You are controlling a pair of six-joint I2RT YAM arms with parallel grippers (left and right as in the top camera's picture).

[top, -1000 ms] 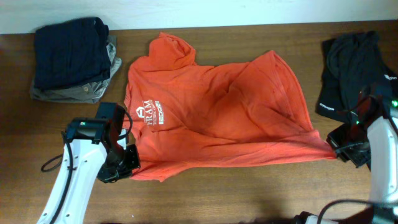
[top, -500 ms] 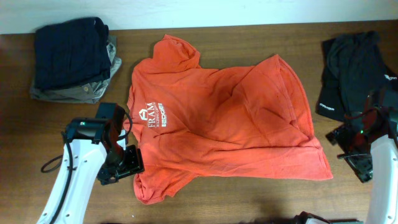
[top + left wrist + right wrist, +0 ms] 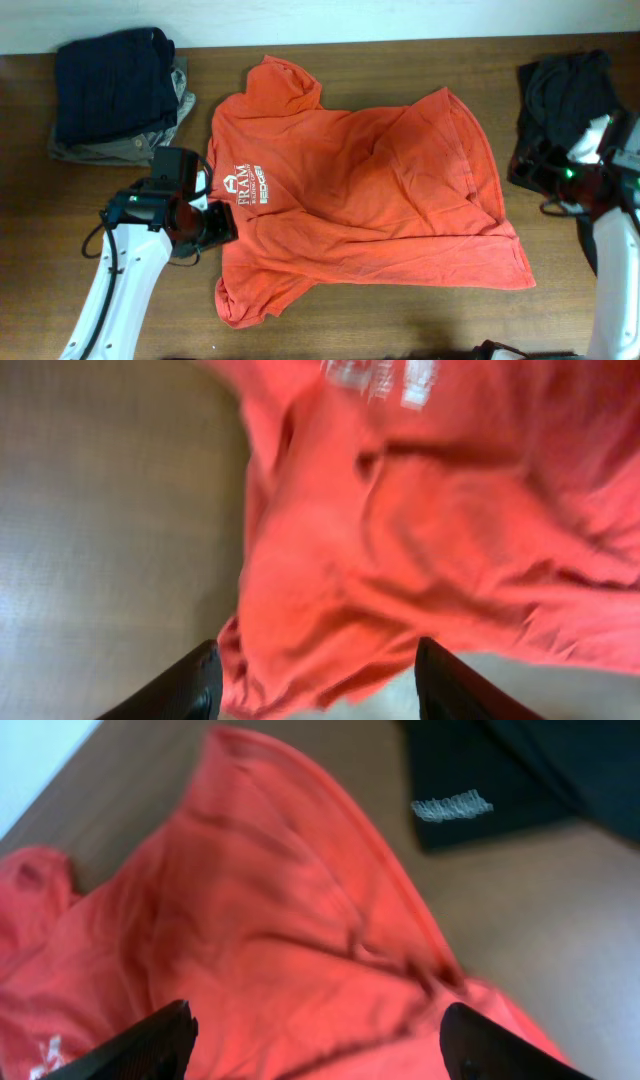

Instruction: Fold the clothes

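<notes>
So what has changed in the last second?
The left pincer and right pincer let go of the shirt, whose near edge settled flat. Both then moved toward the far side, the right one up to the black garment. That garment and the pile stayed put.

It looks like a robot test bench: a plain wooden table (image 3: 400,320) against a white wall (image 3: 300,15). A folded pile (image 3: 110,90) lies near the left gripper (image 3: 315,650), and a black garment (image 3: 520,780) lies ahead of the right gripper (image 3: 315,1015).

T-shirt lettering (image 3: 380,374) — blurred, edge-cropped
</notes>
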